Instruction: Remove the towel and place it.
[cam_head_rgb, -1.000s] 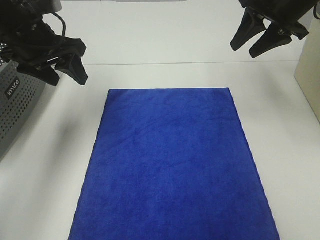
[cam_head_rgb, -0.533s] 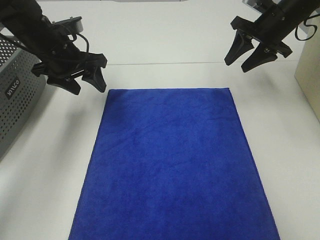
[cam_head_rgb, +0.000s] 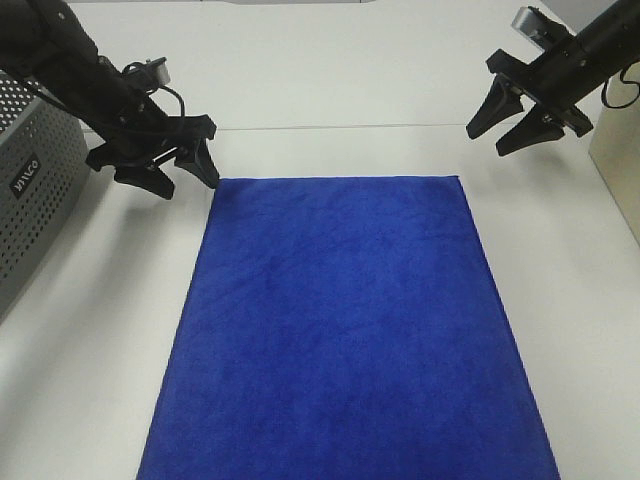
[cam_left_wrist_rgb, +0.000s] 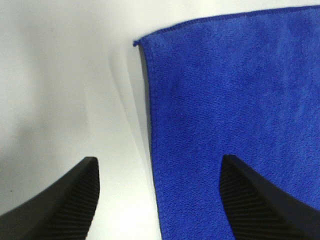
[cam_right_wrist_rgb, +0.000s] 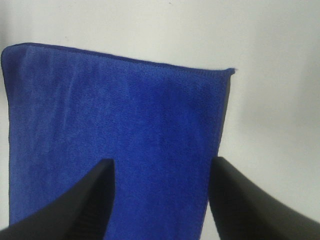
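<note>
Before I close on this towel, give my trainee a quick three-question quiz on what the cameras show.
1. True or false: the towel lies flat on the table, held by neither gripper.
2. How do the jaws of the left gripper and the right gripper stand? A: both open. B: both shut. C: left shut on the towel.
3. In the high view, on which side of the towel does the grey basket stand?
Key: 1 true; 2 A; 3 left.
</note>
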